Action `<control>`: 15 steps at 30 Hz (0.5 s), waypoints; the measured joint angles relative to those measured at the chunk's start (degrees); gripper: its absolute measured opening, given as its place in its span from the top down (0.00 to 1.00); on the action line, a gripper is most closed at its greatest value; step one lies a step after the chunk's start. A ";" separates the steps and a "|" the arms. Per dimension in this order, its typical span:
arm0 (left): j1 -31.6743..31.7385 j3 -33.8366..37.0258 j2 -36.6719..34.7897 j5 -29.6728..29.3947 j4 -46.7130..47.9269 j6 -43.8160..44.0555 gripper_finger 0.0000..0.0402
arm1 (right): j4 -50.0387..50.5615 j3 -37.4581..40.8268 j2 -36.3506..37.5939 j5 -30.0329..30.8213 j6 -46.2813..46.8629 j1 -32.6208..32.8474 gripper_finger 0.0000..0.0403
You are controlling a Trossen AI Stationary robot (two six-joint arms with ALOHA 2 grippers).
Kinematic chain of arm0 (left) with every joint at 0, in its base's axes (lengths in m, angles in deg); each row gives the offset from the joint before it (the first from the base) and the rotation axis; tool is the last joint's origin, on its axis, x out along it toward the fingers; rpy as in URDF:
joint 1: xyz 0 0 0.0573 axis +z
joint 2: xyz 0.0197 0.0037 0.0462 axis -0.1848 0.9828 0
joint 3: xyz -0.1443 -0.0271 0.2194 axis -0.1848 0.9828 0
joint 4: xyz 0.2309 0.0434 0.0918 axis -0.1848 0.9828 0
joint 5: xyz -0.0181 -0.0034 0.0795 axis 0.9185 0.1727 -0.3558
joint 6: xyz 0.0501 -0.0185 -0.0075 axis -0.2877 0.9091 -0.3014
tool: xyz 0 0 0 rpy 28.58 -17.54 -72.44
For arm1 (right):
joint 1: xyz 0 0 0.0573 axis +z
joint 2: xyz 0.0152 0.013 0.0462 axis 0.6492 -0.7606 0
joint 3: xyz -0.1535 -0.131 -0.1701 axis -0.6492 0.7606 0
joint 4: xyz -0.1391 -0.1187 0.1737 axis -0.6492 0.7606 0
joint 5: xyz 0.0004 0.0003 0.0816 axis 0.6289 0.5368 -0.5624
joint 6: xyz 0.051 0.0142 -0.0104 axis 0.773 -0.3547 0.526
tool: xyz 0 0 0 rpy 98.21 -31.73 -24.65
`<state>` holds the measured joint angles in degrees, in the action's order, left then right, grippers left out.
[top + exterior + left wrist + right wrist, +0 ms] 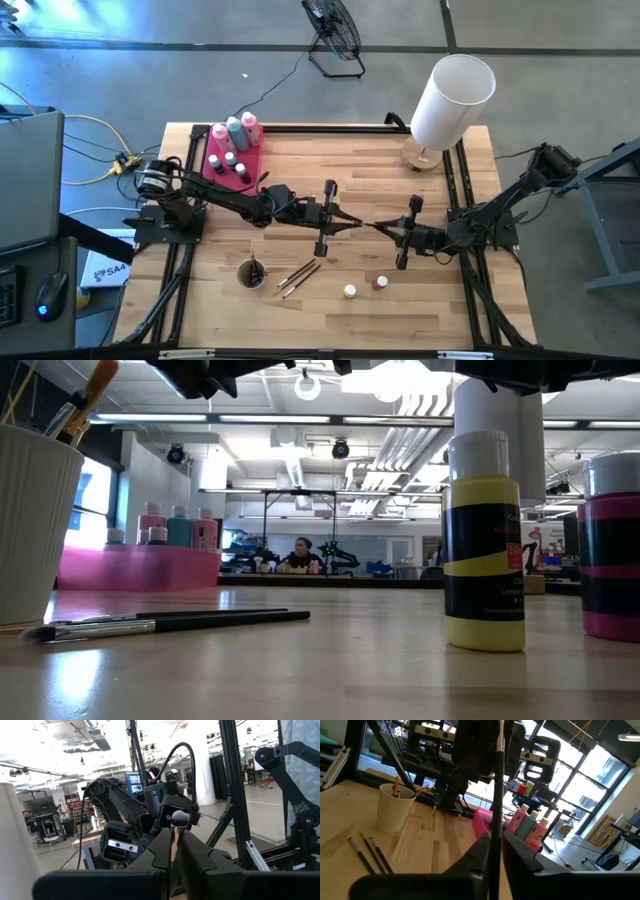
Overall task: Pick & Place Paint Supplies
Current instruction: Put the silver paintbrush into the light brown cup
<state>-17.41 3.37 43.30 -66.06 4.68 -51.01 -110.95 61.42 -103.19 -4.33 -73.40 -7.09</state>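
Over the middle of the table my left gripper (352,222) is shut on a thin brush (367,225). The brush runs on to my right gripper (386,230), which faces the left one. In the right wrist view its dark handle (498,780) passes through my right gripper (496,846). Three more brushes (298,277) lie flat on the table. Beside them a white cup (252,273) holds several brushes. Two small paint pots (350,291) (381,283) stand upright near the front. Squeeze bottles (238,130) stand in the pink tray (222,170). My left gripper (172,840) pinches the brush's tan ferrule (173,851) between its two fingers. The fingers come about level from the table's left, and the brush runs on past them toward the right arm. The brush is lifted clear of the table.
A big white lampshade (452,95) stands at the far right corner. The low view has the yellow pot (484,540) and a pink pot (610,550) close up, and the lying brushes (170,622) to their left. Bare wood lies between the arms and the far edge.
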 joint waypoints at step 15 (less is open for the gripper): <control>1.28 0.09 -2.08 -1.68 4.19 0.37 0.96 | 0.03 0.02 2.95 14.97 -4.52 6.55 0.57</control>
<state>-16.13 3.46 41.22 -67.74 8.87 -50.65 -110.92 61.45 -100.25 10.65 -77.92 -0.54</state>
